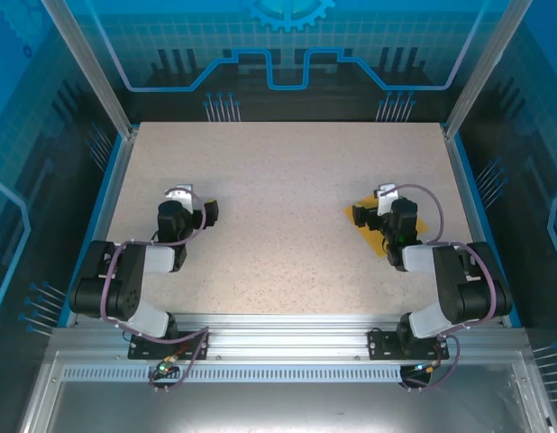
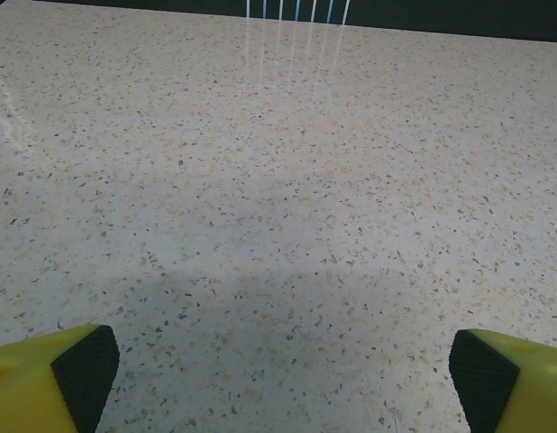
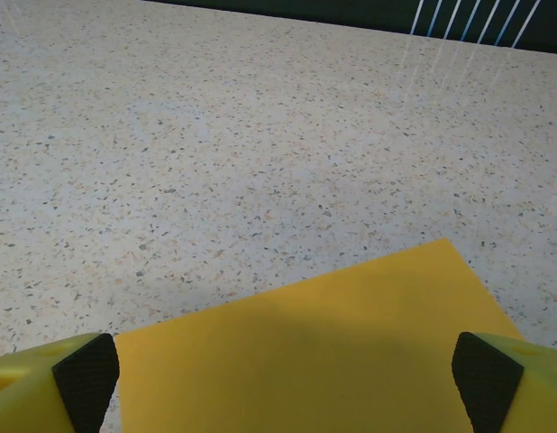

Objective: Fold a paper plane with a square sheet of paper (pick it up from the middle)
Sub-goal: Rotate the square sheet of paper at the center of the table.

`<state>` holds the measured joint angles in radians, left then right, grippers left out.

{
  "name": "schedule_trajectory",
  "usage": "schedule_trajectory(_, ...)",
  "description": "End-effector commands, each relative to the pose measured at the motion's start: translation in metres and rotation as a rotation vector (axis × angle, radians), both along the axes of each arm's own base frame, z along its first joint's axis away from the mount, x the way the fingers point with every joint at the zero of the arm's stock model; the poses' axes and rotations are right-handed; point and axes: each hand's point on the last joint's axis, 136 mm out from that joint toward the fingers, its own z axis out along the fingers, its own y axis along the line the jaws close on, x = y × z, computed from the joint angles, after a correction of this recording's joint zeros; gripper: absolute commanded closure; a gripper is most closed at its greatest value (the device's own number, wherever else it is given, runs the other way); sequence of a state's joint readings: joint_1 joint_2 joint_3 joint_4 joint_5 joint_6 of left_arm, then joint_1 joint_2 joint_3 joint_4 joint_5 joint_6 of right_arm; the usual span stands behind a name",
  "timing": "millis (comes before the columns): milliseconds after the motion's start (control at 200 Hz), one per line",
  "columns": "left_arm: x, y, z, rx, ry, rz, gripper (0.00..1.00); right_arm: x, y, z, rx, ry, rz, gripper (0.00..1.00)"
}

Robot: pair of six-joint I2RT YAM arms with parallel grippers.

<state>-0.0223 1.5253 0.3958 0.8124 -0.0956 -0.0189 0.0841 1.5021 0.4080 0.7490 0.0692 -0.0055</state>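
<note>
I find the square sheet of paper (image 1: 360, 216) lying flat and unfolded on the table (image 1: 287, 171), at about 3 o'clock from the table's centre. It lies directly beneath the right gripper (image 1: 383, 216). On the right wrist camera the sheet (image 3: 324, 343) spans the gap between both fingertips, and the right gripper (image 3: 283, 383) stands wide open above it, holding nothing. The left gripper (image 1: 209, 212), at about 9 o'clock, is also spread wide (image 2: 283, 379) over bare table, well apart from the sheet.

Risks, in my judgement:
- The paper is thin and flat, so closing fingers may skate over it or push it along the table without pinching it.
- A grab away from the middle would lift it lopsided or crumple it.

Orientation: being square, the sheet has no long axis. It sits skewed to the table edges, with one corner pointing toward 1 o'clock in the right wrist view.
</note>
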Motion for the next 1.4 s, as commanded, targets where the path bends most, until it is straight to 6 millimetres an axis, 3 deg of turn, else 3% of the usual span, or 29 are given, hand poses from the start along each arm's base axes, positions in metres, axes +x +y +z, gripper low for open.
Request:
schedule_trajectory(0,0.0044,0.0007,0.0072,0.008,-0.017,-0.017,0.02,0.0072,-0.0038,0.0093,-0.001,-0.025,0.006,0.00)
schedule_trajectory(1195,0.0038,0.0009,0.0064,0.010,-0.016,-0.017,0.02,0.0072,-0.0041,0.0093,0.001,-0.025,0.008,0.00)
schedule_trajectory(1390,-0.0022,-0.0086,0.0134,0.009,-0.049,-0.075,0.02,0.0068,-0.0032,0.0095,0.005,-0.025,0.014,0.01)
